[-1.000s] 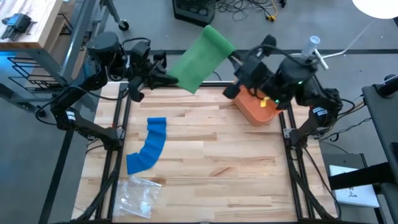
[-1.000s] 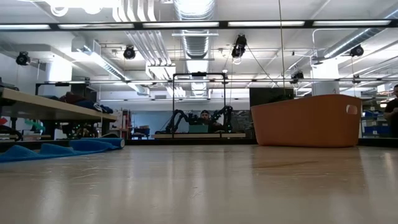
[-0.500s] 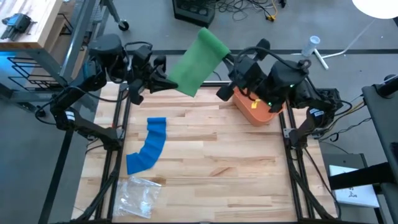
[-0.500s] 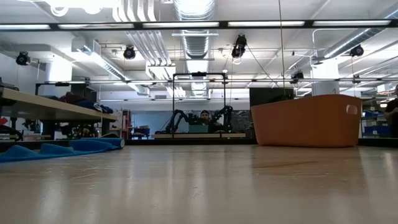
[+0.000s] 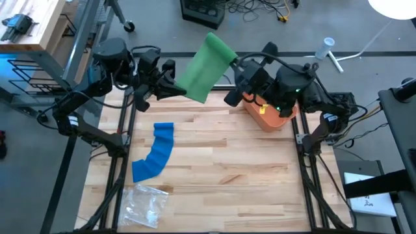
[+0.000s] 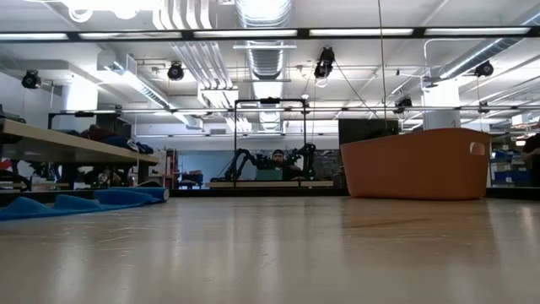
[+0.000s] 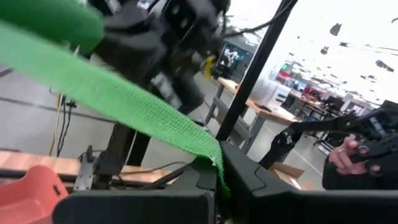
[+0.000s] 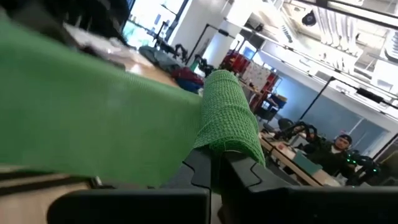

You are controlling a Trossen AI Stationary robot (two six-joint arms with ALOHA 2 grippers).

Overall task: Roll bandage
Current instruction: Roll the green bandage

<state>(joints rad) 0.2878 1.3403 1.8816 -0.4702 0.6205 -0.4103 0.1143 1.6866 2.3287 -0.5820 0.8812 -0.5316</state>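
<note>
You have the green bandage [image 5: 205, 68] stretched in the air between both arms, above the far edge of the table [image 5: 214, 175]. The left gripper [image 5: 177, 90] is clamped shut on the lower end of the strip, and the right gripper [image 5: 235, 60] is clamped shut on the upper end, where the cloth is already wound into a thick roll. Over the last second your right arm has swung leftward toward the other arm, so the strip now hangs a touch steeper and shorter between the two grips, while the left gripper has barely shifted. To my eye that means you are closing the gap to take up length, so the roll is well under way. The blue bandage [image 5: 155, 153] lies flat on the table near the left side, untouched, with the orange bin [image 5: 268, 119] under your right arm and a plastic bag [image 5: 145, 205] at the near edge
</note>
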